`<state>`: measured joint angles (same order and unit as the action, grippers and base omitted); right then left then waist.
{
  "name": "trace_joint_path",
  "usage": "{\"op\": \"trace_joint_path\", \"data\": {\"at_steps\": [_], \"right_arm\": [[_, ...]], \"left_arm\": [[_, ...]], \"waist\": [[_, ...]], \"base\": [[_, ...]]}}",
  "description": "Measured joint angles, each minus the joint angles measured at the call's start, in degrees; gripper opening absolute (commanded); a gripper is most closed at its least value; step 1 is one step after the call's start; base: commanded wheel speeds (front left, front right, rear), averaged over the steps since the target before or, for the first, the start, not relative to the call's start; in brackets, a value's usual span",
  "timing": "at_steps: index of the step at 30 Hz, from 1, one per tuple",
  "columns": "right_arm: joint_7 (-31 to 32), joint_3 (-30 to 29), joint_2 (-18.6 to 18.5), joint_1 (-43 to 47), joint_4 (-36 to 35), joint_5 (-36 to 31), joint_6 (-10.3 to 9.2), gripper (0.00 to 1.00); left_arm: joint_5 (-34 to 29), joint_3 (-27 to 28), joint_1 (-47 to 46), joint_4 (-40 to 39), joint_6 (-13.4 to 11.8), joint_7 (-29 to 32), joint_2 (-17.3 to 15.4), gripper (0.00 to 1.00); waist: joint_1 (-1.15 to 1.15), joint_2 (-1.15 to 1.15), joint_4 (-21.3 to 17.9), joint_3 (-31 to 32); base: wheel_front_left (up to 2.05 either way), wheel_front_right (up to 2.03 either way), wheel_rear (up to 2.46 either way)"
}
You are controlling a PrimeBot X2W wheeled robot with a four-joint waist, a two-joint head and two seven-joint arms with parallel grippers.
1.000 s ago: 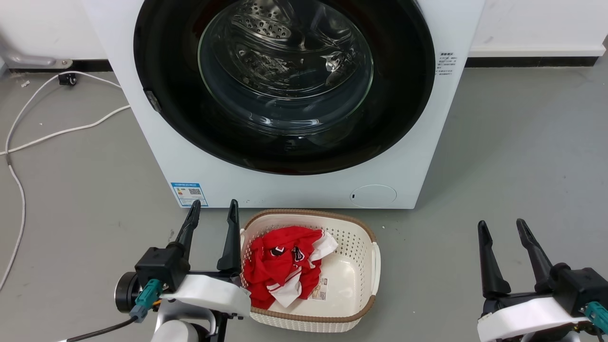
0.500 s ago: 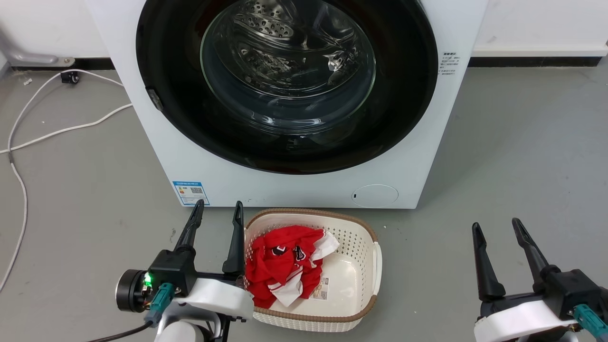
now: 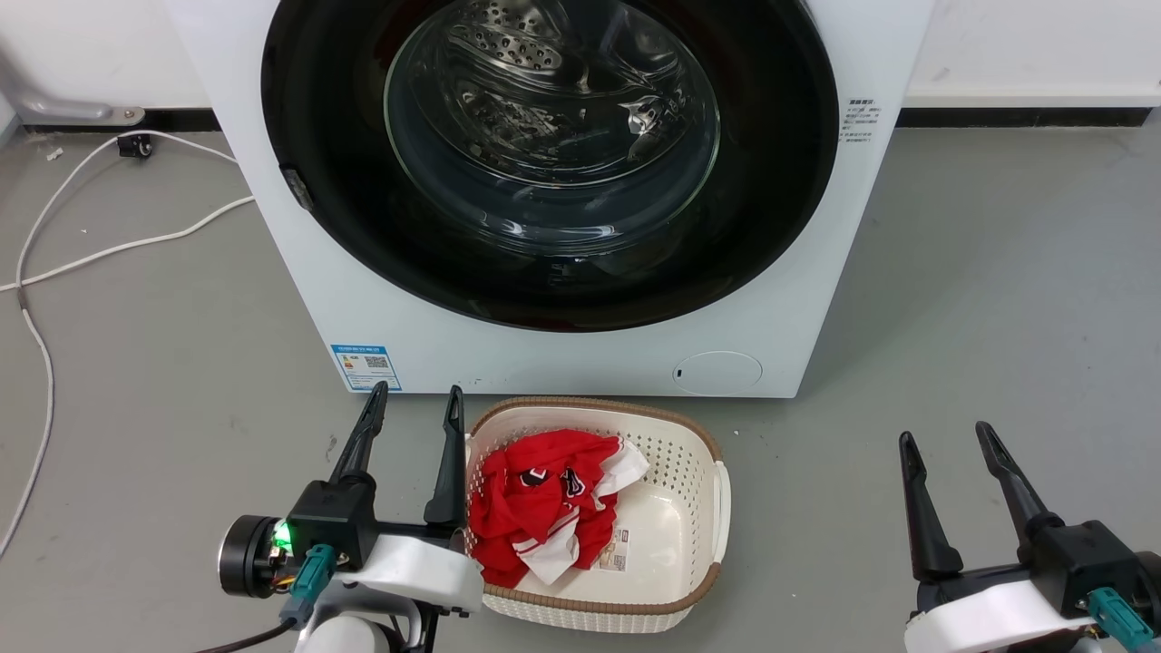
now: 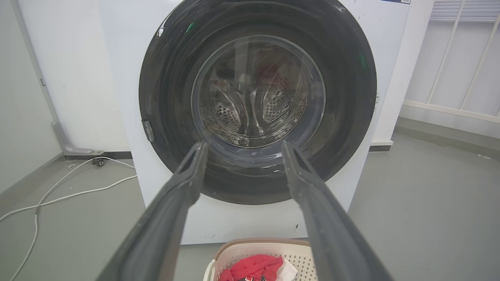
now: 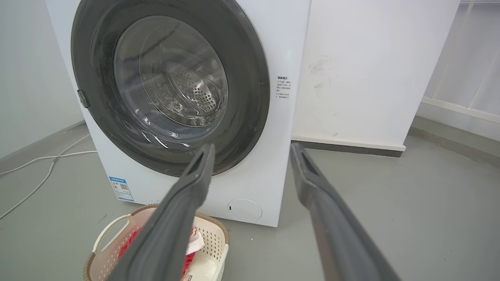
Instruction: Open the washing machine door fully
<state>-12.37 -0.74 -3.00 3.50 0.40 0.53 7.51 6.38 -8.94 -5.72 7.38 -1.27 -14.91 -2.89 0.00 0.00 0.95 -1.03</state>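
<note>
The white washing machine (image 3: 544, 363) stands straight ahead on the floor. Its washing machine door (image 3: 551, 136), a glossy black disc with a clear glass bowl, sits flat against the front, closed. A small grey tab (image 3: 295, 189) marks the door's left edge. My left gripper (image 3: 417, 392) is open and empty, low by the machine's lower left corner, apart from the door. My right gripper (image 3: 946, 433) is open and empty over the floor to the right. The left wrist view faces the door (image 4: 168, 97) between open fingers (image 4: 245, 144). The right wrist view shows the door (image 5: 250, 97) past its own open gripper (image 5: 253, 146).
A cream laundry basket (image 3: 717, 508) holding red-and-white clothes (image 3: 535, 508) sits on the floor right before the machine, beside my left gripper. White cables (image 3: 109, 245) trail over the floor at the left. A round white filter cover (image 3: 717, 372) is low on the machine.
The head view has shifted slightly. My right gripper has drawn a little down and left in the view. The left wrist has turned a bit, showing a green light. The door stays closed.
</note>
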Motion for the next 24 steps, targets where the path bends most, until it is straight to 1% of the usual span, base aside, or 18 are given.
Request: {"op": "trace_joint_path", "data": {"at_steps": [5,6,7,8,9,14,18,19,24], "right_arm": [[-0.07,-0.16,0.0,-0.01,0.14,0.25,0.0,1.0],[-0.08,-0.15,0.0,-0.01,0.2,0.48,0.0,0.85],[-0.08,-0.15,0.0,-0.01,0.29,0.53,0.0,0.38],[-0.08,-0.12,0.0,-0.01,0.38,0.63,0.0,0.1],[-0.08,-0.11,0.01,-0.01,0.42,0.74,0.0,0.0],[-0.08,0.0,0.01,-0.01,0.58,1.92,0.0,0.0],[-0.19,0.14,0.02,-0.01,0.94,7.9,-0.01,0.0],[-0.2,0.15,0.01,-0.02,0.98,9.83,-0.01,0.0],[0.58,0.9,0.03,-0.21,1.02,26.79,-0.01,0.0]], "left_arm": [[0.27,0.1,0.07,0.0,-0.01,0.0,0.0,1.0],[0.29,0.1,0.1,0.0,0.0,0.0,0.0,1.0],[0.27,0.08,0.13,0.0,0.0,0.0,0.0,1.0],[0.27,0.09,0.14,0.0,0.0,0.0,0.0,1.0],[0.27,0.09,0.14,0.0,0.0,0.0,0.0,1.0],[0.27,0.13,0.14,0.01,-0.01,0.0,0.0,1.0],[0.36,0.13,0.13,0.02,-0.02,0.0,0.0,1.0],[0.43,0.14,0.13,0.02,-0.09,0.0,0.0,1.0],[0.68,0.15,0.12,-0.05,-0.26,-0.05,0.0,1.0]], "waist": [[0.0,0.0,-0.02,-0.01],[0.0,0.0,-0.02,-0.03],[0.0,0.0,-0.02,-0.05],[0.0,0.0,-0.02,-0.07],[0.0,0.0,-0.02,-0.09],[0.0,0.0,-0.04,-0.25],[0.0,0.0,-0.04,-0.38],[0.0,0.0,-0.04,-0.42],[0.0,0.0,-0.12,-0.75]], "base": [[0.0,0.0,0.0],[0.0,0.0,0.0],[0.0,0.0,0.0],[0.0,0.0,0.0],[0.0,0.0,0.0],[0.0,0.0,0.0],[0.0,0.0,0.0],[0.0,0.0,0.0],[0.0,0.0,0.0]]}}
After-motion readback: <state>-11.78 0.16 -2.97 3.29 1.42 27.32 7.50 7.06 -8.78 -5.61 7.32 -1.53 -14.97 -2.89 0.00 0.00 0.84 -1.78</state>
